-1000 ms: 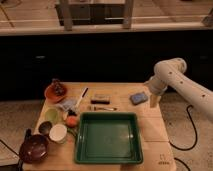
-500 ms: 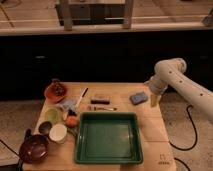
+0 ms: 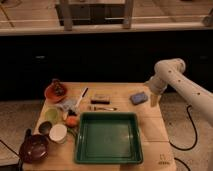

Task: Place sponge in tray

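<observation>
The blue-grey sponge (image 3: 139,97) lies flat on the wooden table, near its right edge and behind the tray. The dark-green tray (image 3: 108,140) sits at the table's front centre with nothing in it. My gripper (image 3: 153,98) hangs from the white arm just to the right of the sponge, well above the table. It is open and holds nothing. The arm reaches in from the right side of the view.
A small dark block (image 3: 100,96) and two thin utensils (image 3: 102,107) lie behind the tray. On the left are a red bowl (image 3: 55,92), a green bowl (image 3: 51,115), a white cup (image 3: 58,133) and a dark maroon bowl (image 3: 33,148). A dark counter front rises behind the table.
</observation>
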Robot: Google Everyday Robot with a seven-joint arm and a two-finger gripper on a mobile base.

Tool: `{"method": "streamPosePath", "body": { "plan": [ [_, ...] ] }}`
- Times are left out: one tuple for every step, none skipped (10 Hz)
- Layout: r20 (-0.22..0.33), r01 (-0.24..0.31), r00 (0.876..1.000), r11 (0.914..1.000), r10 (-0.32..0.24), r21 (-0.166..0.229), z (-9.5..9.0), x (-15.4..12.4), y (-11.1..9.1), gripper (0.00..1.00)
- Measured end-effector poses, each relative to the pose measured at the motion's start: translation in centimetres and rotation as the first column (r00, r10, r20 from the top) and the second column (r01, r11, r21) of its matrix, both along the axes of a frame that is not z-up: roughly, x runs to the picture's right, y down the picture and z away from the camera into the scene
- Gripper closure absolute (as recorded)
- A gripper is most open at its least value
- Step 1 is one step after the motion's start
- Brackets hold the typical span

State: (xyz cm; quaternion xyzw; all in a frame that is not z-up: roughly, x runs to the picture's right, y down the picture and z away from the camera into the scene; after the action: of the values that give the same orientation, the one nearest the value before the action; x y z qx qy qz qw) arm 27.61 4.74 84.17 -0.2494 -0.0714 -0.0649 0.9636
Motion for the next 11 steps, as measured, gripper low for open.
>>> {"method": "streamPosePath", "body": {
  "plan": [
    [0.002,0.000,1.000,1.0000,0.000,-0.004,0.3,0.1,0.1,0.20],
    [0.003,0.000,1.000,1.0000,0.000,-0.007,0.6,0.2,0.2,0.20],
    [0.005,0.001,1.000,0.9999,-0.001,-0.011,0.8,0.2,0.3,0.20],
    [0.008,0.003,1.000,0.9998,-0.003,-0.017,1.3,0.2,0.4,0.20],
    [0.010,0.004,1.000,0.9998,-0.004,-0.020,1.5,0.2,0.5,0.20],
    [0.013,0.006,1.000,0.9997,-0.006,-0.025,1.9,0.0,0.6,0.20],
    [0.015,0.008,1.000,0.9996,-0.007,-0.028,2.3,0.0,0.6,0.20],
    [0.016,0.009,1.000,0.9994,-0.009,-0.034,2.5,0.0,0.8,0.20],
    [0.017,0.009,1.000,0.9993,-0.009,-0.035,2.6,0.0,0.8,0.20],
    [0.019,0.006,1.000,0.9991,-0.005,-0.042,3.1,-0.2,1.1,0.20],
    [0.019,0.004,1.000,0.9990,-0.003,-0.045,3.4,-0.3,1.2,0.20]
  ]
}}
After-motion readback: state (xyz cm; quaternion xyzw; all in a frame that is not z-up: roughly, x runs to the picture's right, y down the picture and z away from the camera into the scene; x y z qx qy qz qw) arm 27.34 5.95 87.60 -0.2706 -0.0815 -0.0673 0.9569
